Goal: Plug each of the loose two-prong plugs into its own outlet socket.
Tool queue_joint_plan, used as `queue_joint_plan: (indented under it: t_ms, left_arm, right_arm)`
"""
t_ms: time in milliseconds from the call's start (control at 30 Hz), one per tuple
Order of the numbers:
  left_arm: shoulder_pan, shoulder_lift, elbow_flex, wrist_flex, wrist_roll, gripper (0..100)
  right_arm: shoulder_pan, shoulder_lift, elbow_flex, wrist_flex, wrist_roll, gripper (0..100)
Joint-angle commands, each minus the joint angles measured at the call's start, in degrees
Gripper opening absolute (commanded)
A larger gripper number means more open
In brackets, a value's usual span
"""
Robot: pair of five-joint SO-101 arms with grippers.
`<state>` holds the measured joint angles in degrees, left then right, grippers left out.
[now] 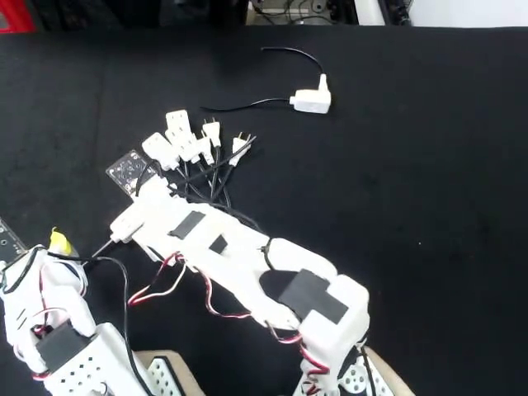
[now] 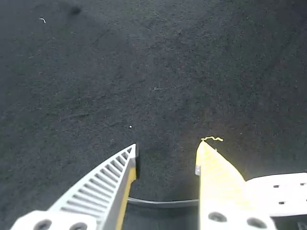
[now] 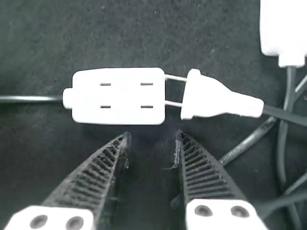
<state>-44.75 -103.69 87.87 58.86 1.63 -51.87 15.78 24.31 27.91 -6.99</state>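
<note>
We see the right tool (image 3: 151, 139) open, its ribbed fingers (image 3: 103, 165) spread and holding nothing, just short of a white outlet socket (image 3: 117, 96). A two-prong plug (image 3: 216, 100) lies at the end of that socket. Its prongs reach the socket's face with bare metal showing between the two bodies, and we cannot tell how deep they sit. A second white block (image 3: 283, 26) lies near, with dark cords (image 3: 283, 120) running past it.

In the high view, the right arm (image 1: 247, 256) stretches from 5 o'clock toward 10 o'clock and ends at a cluster of white plugs and sockets (image 1: 186, 140), at 11 o'clock from the table's middle. In the cluster, two loose plugs (image 1: 211, 130) point their prongs toward 12 o'clock. A lone socket (image 1: 312, 101) lies well apart at 1 o'clock.

The left tool (image 2: 168, 146) is open and empty over the black table (image 2: 144, 72), with a cord and a white outlet socket close by. In the high view its yellow finger (image 1: 58, 240) shows near 8 o'clock.
</note>
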Motion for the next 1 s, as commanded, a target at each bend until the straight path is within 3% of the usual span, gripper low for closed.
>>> queue_joint_plan:
  t_ms: [0,233,367,533,733,967]
  left_arm:
    - [-0.31,-0.44,-0.4,-1.32,0.35,21]
    - [-0.31,-0.44,-0.4,-1.32,0.35,21]
    - [-0.22,-0.44,-0.4,-1.32,0.35,21]
    - [0.22,-0.44,-0.31,-1.32,0.35,21]
    - [-0.22,-0.44,-0.31,-1.32,0.35,21]
    - [-0.31,-0.44,-0.31,-1.32,0.35,21]
  right_arm:
    - [1.32,-7.96,-1.45,6.95,-0.35,14.1]
    - [8.18,-22.46,2.07,19.25,-0.53,14.1]
    - [16.09,-32.66,8.48,25.58,-0.35,14.1]
    - [22.15,-47.16,19.3,20.84,-2.46,14.1]
    - [13.71,-53.76,29.23,4.92,-22.86,14.2]
    - [8.26,-37.76,26.68,-12.92,-51.6,14.2]
